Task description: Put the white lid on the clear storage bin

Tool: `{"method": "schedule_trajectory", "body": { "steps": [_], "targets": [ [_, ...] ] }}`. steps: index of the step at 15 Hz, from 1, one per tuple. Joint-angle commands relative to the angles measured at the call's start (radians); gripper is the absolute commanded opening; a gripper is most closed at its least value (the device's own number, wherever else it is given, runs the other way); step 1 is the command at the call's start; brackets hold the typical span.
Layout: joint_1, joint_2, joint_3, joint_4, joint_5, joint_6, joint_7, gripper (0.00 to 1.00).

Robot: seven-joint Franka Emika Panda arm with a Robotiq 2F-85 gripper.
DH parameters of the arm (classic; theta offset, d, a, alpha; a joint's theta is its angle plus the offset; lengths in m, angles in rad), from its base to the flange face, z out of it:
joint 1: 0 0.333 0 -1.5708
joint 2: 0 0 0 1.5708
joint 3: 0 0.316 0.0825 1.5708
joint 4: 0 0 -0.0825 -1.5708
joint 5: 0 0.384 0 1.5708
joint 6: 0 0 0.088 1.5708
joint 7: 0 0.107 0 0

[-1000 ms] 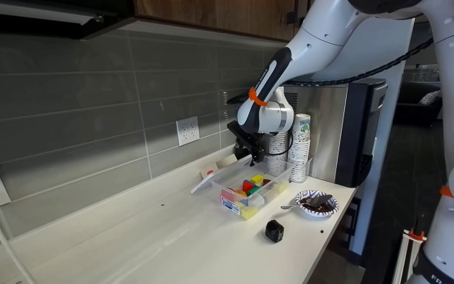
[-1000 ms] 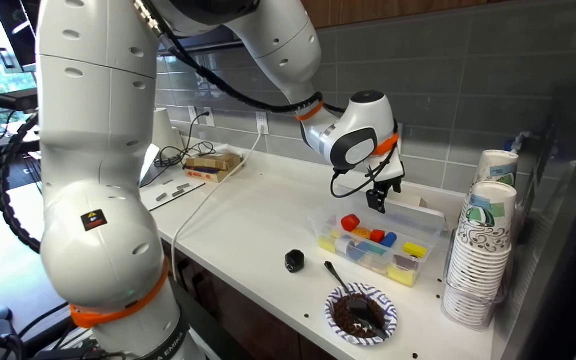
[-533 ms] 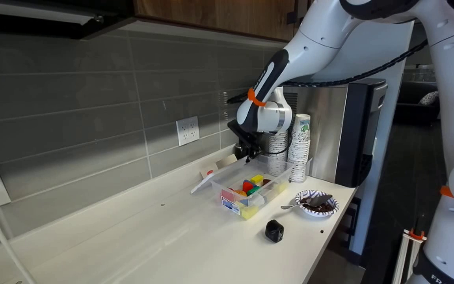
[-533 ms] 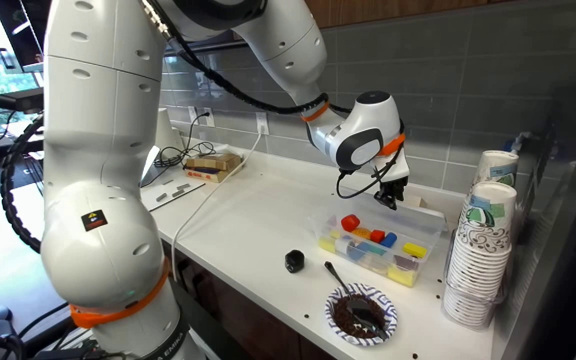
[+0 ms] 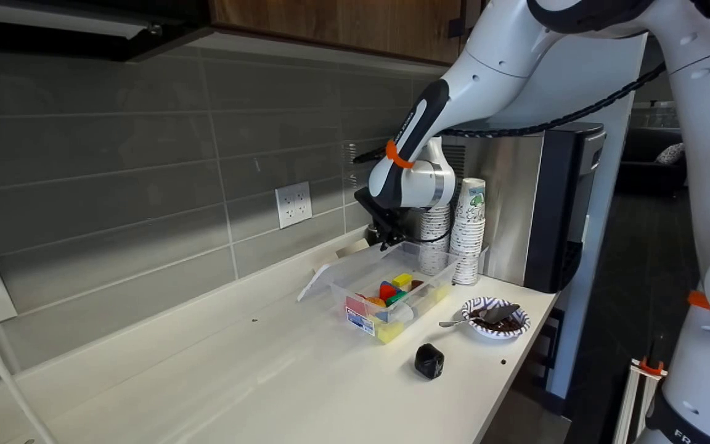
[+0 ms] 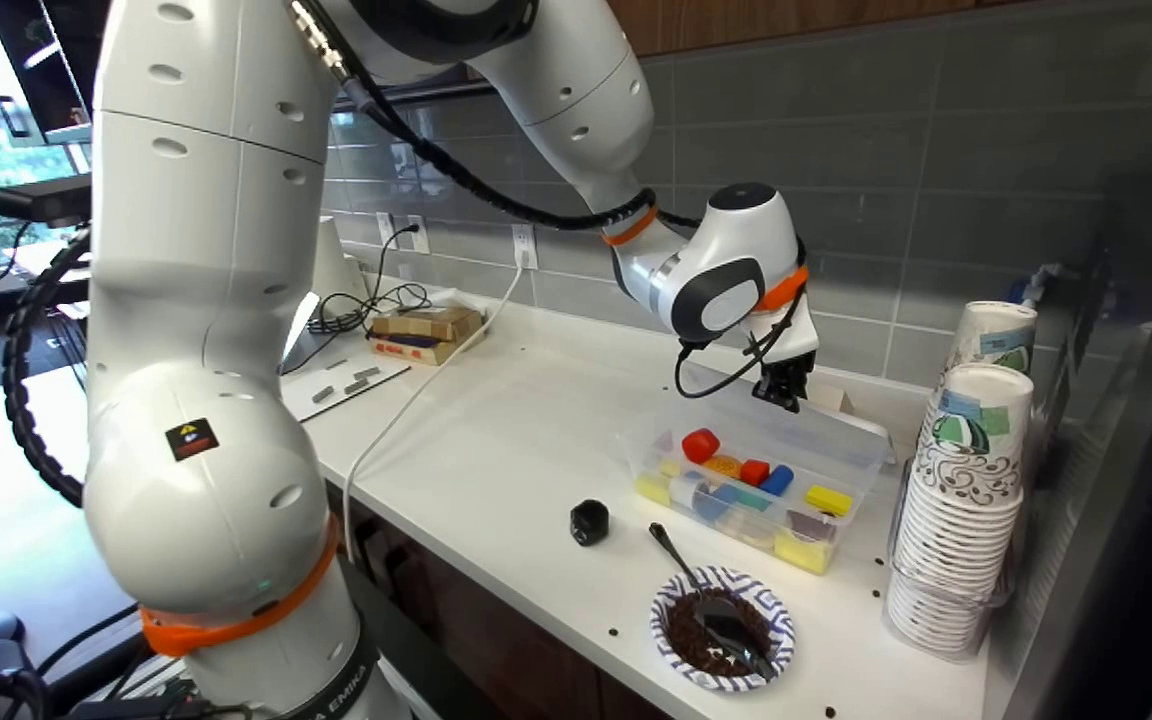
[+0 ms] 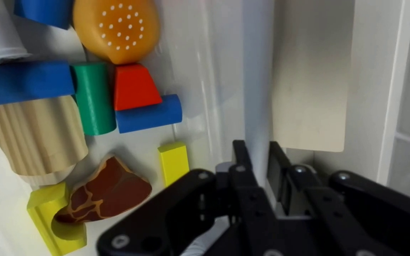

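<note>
Your fingers (image 7: 241, 155) look clamped on the lid (image 7: 258, 89) — tilted, its long axis along the far side of the bin (image 5: 360, 320) — so tip it nearward.

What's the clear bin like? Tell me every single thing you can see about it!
The bin is a shallow, see-through box that looks like plastic. It sits upright on the white counter, its top open. A white-and-blue label is on one short side. Toy pieces in red, blue, green, yellow and other colours lie inside. The lid isn't on it: it slants alongside, toward the tiled wall, and I can't tell whether the two touch.
</note>
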Motion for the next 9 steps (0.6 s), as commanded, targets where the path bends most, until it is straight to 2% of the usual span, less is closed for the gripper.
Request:
{"method": "schedule_trajectory", "body": {
  "steps": [1,9],
  "targets": [
    [0.016,-0.007,-0.011,0.008,0.04,0.012,-0.026,0.05],
    [-0.005,-0.11,0.016,-0.066,0.094,0.089,-0.085,0.05]
  ]
}}
